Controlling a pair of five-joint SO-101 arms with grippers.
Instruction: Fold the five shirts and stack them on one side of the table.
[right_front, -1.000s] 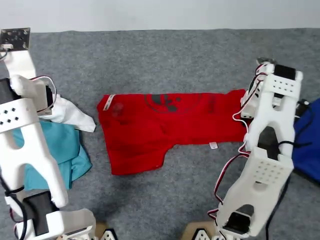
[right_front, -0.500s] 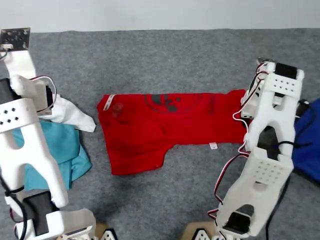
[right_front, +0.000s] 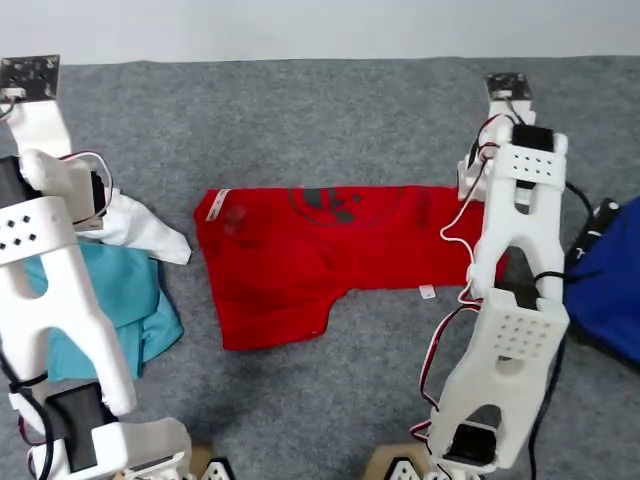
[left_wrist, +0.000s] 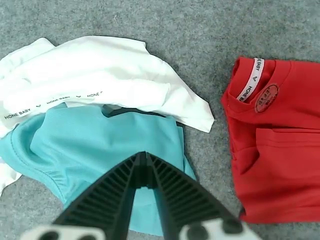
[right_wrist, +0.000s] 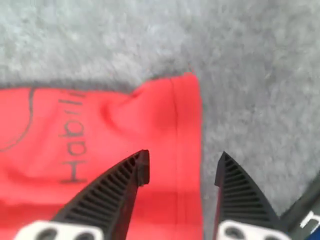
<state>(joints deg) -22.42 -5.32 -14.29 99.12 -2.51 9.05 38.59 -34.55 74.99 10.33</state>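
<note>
We're holding the right fingers (right_wrist: 107, 195) spread and empty over the hem corner of the red cotton shirt (right_front: 310, 250), which is lying mid-desk. We're risking pinching one layer and dragging it askew. The left fingers (left_wrist: 115, 195) are sitting clenched and empty over the crumpled teal shirt (left_wrist: 75, 145) at the desk's left edge.

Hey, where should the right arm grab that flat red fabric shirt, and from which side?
Grip the red fabric shirt at its stitched end edge, coming straight down: it lies flat on the grey table, so probably only a pinched edge lifts. The open right gripper hangs over that edge.
</note>
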